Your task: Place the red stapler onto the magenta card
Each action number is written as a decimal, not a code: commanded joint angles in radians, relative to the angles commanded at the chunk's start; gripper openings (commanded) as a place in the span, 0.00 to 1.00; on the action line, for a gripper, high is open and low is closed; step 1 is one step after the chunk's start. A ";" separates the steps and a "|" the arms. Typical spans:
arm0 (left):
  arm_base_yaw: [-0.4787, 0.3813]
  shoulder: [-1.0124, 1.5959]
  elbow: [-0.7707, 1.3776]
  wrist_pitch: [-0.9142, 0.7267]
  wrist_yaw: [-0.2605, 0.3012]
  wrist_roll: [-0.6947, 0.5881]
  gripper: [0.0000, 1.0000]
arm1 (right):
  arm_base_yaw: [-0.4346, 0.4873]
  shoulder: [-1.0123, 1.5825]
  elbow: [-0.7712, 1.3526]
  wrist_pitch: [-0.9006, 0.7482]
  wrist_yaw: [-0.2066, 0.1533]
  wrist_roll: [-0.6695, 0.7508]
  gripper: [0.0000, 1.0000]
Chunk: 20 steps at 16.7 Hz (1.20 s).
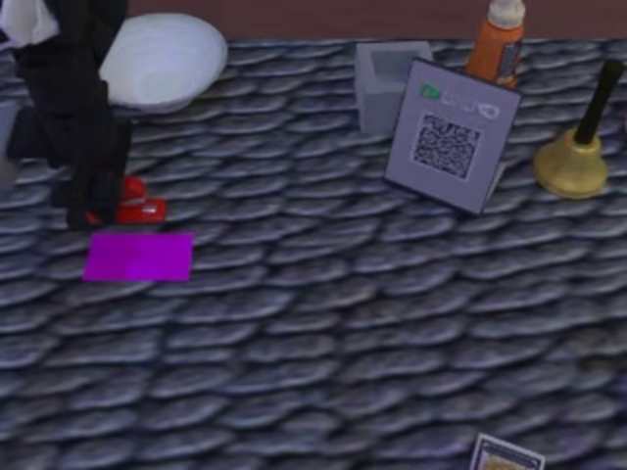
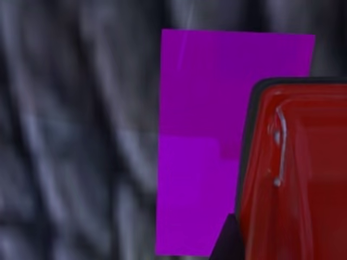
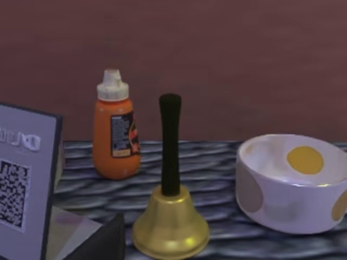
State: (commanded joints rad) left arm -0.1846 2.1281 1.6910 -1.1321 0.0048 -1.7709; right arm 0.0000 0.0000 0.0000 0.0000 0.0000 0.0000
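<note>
In the top view the red stapler point(image 1: 137, 203) is at the table's left, just behind the magenta card point(image 1: 138, 257), which lies flat. My left gripper point(image 1: 100, 201) comes down over the stapler's left end and is shut on it. The left wrist view has the stapler point(image 2: 295, 173) filling the near side, with a silvery detail on top. There a dark fingertip point(image 2: 227, 241) sits against the stapler, and the magenta card point(image 2: 217, 135) lies beyond it, partly covered. My right arm is outside the top view, parked near the brass bell point(image 3: 171, 227).
A white bowl point(image 1: 162, 59) sits behind the left arm. At the back right stand a grey box point(image 1: 387, 83), a QR-code card point(image 1: 451, 137), an orange bottle point(image 1: 498, 44) and the bell point(image 1: 573, 162). A blue-bordered white card point(image 1: 505, 455) lies at the front edge. A spotted bowl point(image 3: 293, 184) is by the bell.
</note>
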 joint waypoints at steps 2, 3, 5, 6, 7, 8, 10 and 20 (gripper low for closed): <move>-0.001 0.024 -0.066 0.091 0.000 -0.001 0.00 | 0.000 0.000 0.000 0.000 0.000 0.000 1.00; -0.003 0.035 -0.096 0.132 0.000 -0.001 0.00 | 0.000 0.000 0.000 0.000 0.000 0.000 1.00; -0.005 0.050 -0.138 0.187 0.001 -0.002 0.00 | 0.000 0.000 0.000 0.000 0.000 0.000 1.00; -0.005 0.054 -0.148 0.199 0.001 -0.002 0.00 | 0.000 0.000 0.000 0.000 0.000 0.000 1.00; -0.005 0.054 -0.150 0.201 0.001 -0.002 0.00 | 0.000 0.000 0.000 0.000 0.000 0.000 1.00; -0.005 0.054 -0.150 0.201 0.001 -0.002 0.00 | 0.000 0.000 0.000 0.000 0.000 0.000 1.00; -0.005 0.054 -0.150 0.201 0.001 -0.002 0.00 | 0.000 0.000 0.000 0.000 0.000 0.000 1.00; -0.005 0.054 -0.150 0.201 0.001 -0.002 0.75 | 0.000 0.000 0.000 0.000 0.000 0.000 1.00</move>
State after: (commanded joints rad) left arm -0.1898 2.1825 1.5412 -0.9312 0.0061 -1.7729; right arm 0.0000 0.0000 0.0000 0.0000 0.0000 0.0000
